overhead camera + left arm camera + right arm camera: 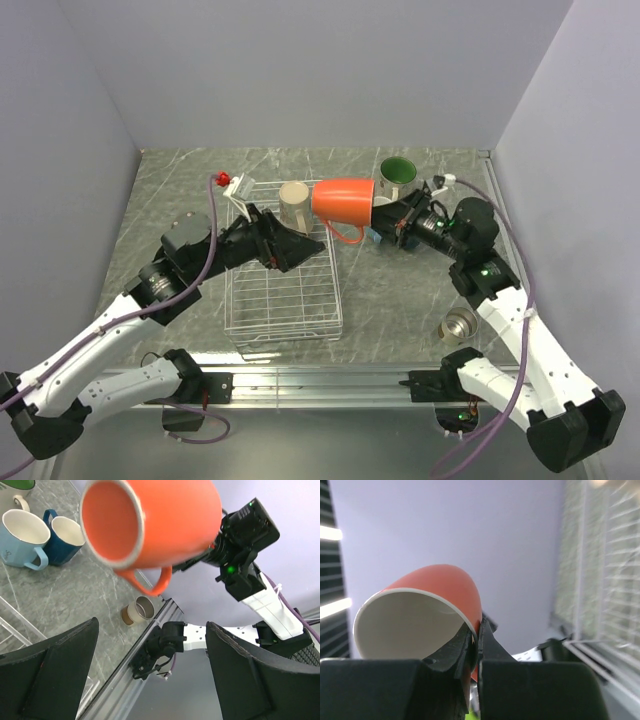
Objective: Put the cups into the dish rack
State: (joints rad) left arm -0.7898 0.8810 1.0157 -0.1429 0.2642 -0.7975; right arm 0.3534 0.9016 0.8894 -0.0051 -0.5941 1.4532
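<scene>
By the white wire-grid rack, smooth orange mug clamped at its rim in right pincer, left pincer splayed

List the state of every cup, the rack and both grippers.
orange mug: in the air, tipped sideways.
right gripper: shut on orange mug's rim.
left gripper: open, empty.
dish rack: holds one mug only.
beige mug: upside down in dish rack.
green-lined mug: upright on table.
light blue mug: upright on table.
dark blue mug: upright on table.
metal cup: on table.
</scene>
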